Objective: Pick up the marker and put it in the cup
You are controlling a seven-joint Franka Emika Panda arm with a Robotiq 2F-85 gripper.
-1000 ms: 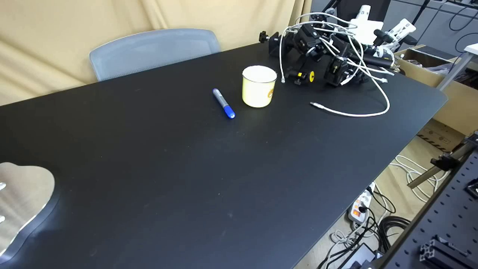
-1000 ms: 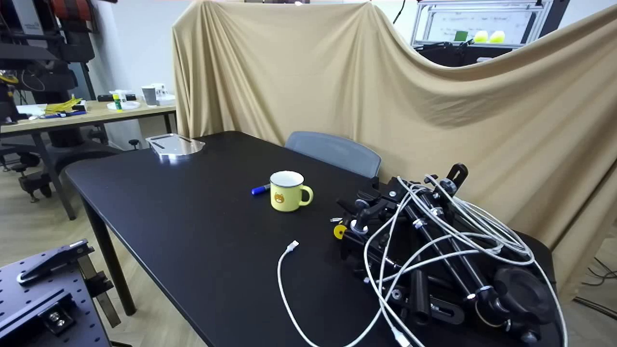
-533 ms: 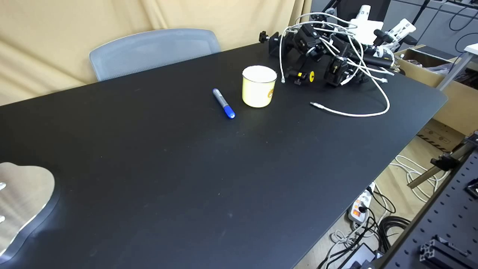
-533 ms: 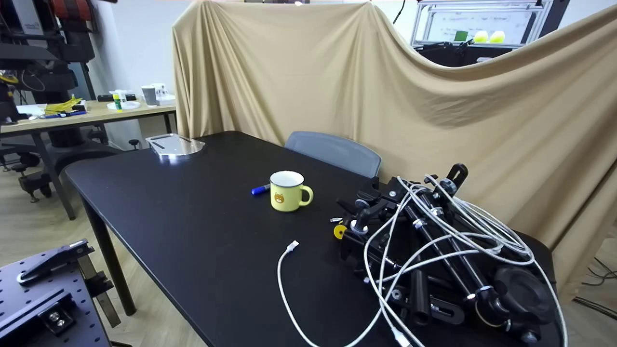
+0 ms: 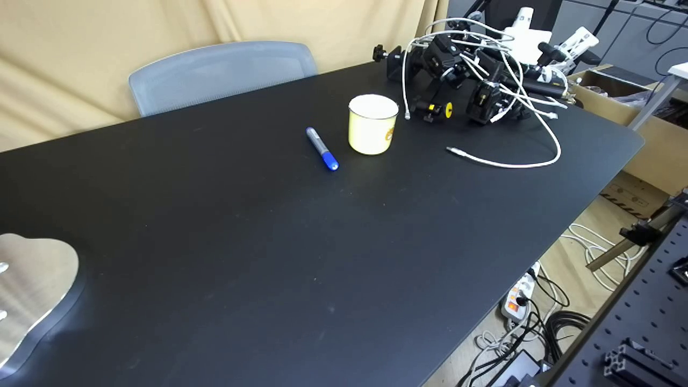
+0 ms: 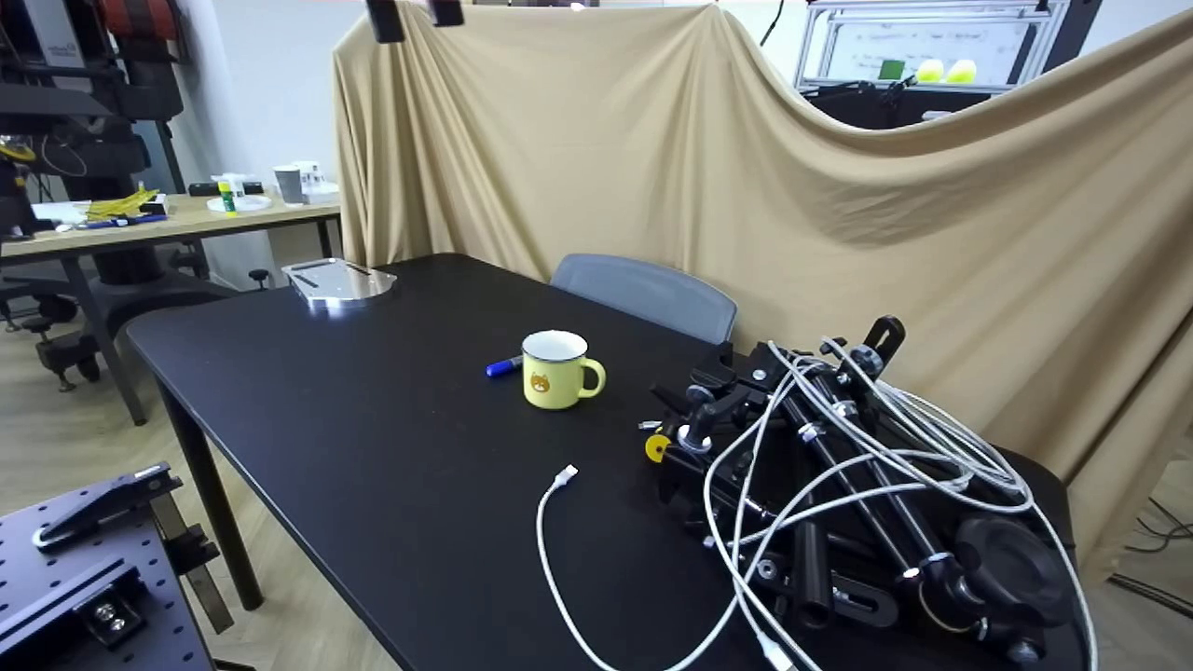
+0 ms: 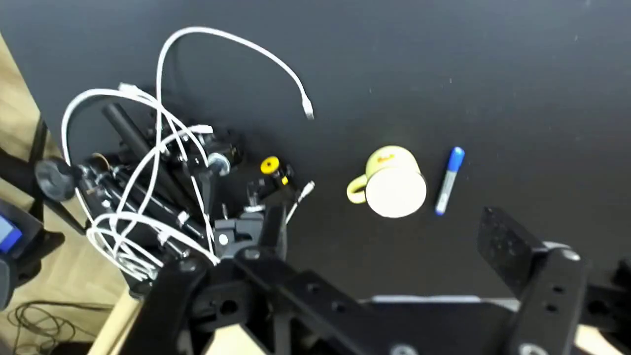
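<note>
High above the black table point(image 6: 391, 401), a downturned claw point(image 6: 417, 19), spread wide.

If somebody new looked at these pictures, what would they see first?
Probably the tangle of white cables heaped over black rods and clamps at one end of the table. Next, the yellow mug with a little animal face, standing upright near them. The blue marker lies beside the mug, not touching it.
</note>
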